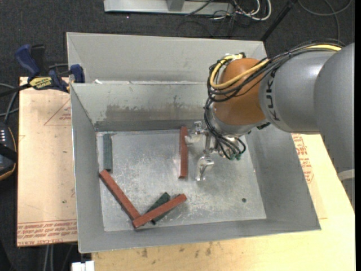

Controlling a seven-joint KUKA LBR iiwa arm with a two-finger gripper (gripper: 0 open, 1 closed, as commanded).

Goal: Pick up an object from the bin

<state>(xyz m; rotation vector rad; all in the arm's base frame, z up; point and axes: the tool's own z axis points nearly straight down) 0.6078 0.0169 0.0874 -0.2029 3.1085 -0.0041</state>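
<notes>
Robot's pincer point(202, 164) hangs low over the bin point(237, 179) floor, right of centre; whether it is wide or narrow cannot be told. From the left lie a grey-green bar point(106, 153), two red-brown bars point(117, 193) meeting in a V by a dark piece point(162, 199), and a red-brown stick point(183, 152) just beside the pincer.

We took it for a robotics lab, prob. a test cell: big industrial arm point(316, 89) w/ exposed wiring over a grey metal bin point(163, 55), loose cables point(248, 4) & a metal stand base point(163, 4) on dark carpet point(34, 16).
</notes>
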